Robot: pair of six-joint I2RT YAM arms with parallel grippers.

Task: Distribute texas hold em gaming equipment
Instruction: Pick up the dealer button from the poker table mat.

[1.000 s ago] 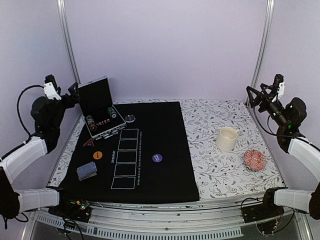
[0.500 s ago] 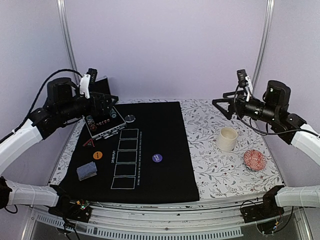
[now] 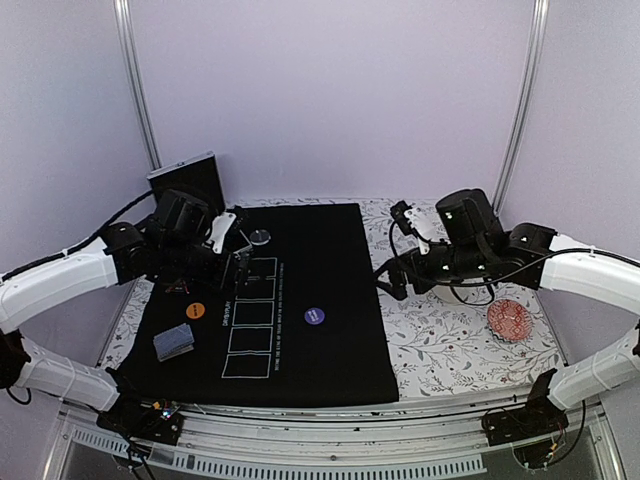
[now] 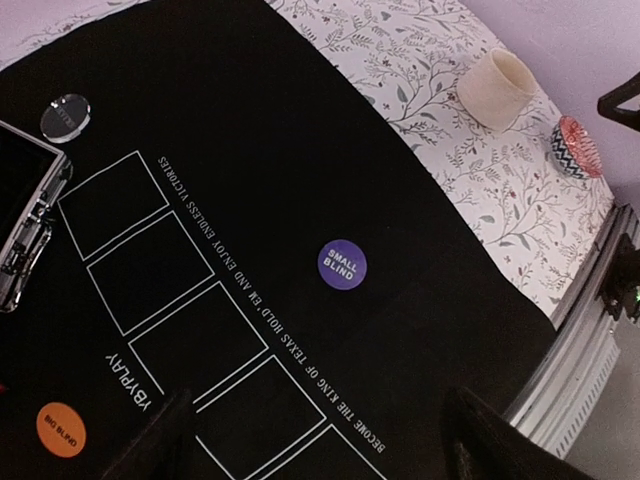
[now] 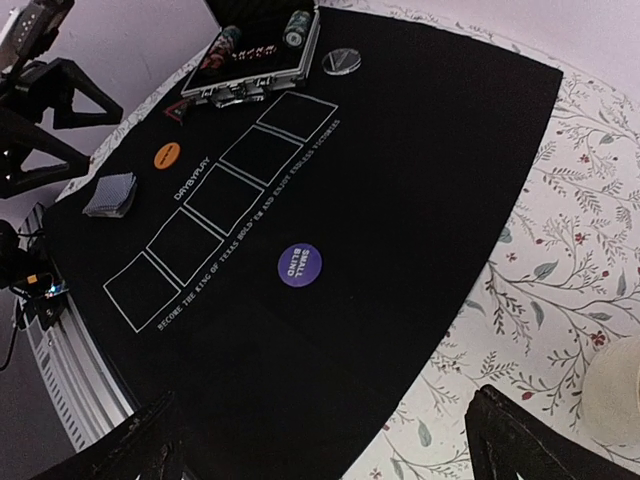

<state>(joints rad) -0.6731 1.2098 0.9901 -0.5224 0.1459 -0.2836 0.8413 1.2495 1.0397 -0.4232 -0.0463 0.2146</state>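
Poker chips [image 5: 297, 22] in 2 stacks inside open metal case [image 5: 250, 80]

We see a cream cup [image 4: 497, 85] standing upright on the desk's floral cloth [image 3: 450, 345], a small reddish patterned dish [image 3: 508, 320] near it, both off the black felt mat [image 3: 335, 350].

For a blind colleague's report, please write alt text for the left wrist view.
A black poker mat printed with a row of white card boxes carries a purple small-blind disc, an orange big-blind disc and a clear disc. A cream cup stands beyond on the floral table.
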